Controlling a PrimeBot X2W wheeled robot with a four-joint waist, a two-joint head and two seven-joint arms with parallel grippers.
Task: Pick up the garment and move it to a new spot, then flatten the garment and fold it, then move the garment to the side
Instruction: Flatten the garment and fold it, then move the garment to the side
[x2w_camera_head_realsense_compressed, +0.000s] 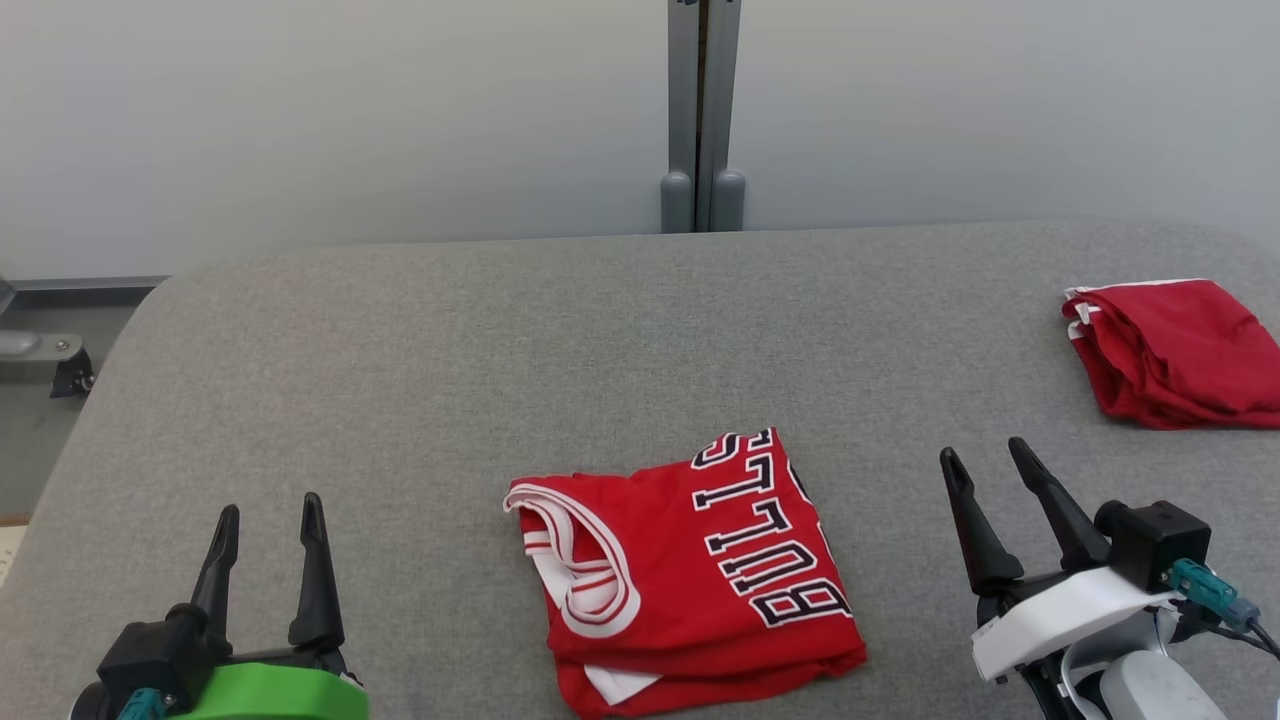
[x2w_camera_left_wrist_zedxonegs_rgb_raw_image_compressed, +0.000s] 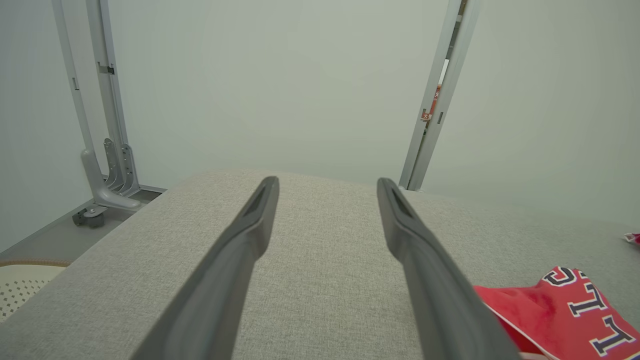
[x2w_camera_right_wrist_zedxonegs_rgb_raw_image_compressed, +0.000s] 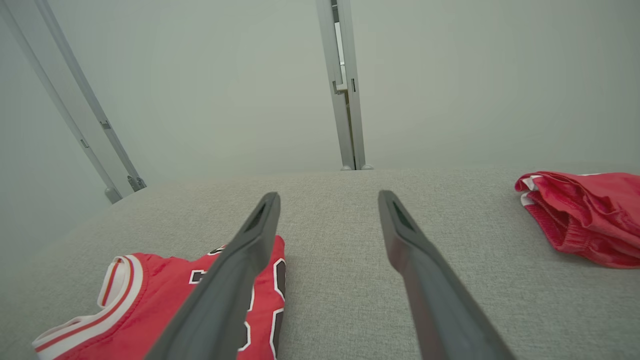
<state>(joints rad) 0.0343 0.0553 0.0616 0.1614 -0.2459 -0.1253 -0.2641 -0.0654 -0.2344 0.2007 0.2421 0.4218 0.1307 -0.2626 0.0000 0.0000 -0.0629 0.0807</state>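
The folded red jersey lies lower centre on the grey counter, between the left fingers and right fingers, both pairs spread apart and empty.

The folded garment lies on the table, in the near part and about the middle. The left gripper is to the left of it, well apart, and the right gripper is to the right of it, near but not touching. A second garment lies farther back, at the right side of the table. Perhaps it reaches the edge there, but the view cuts it. Behind the table, at the middle, a post stands at the wall.
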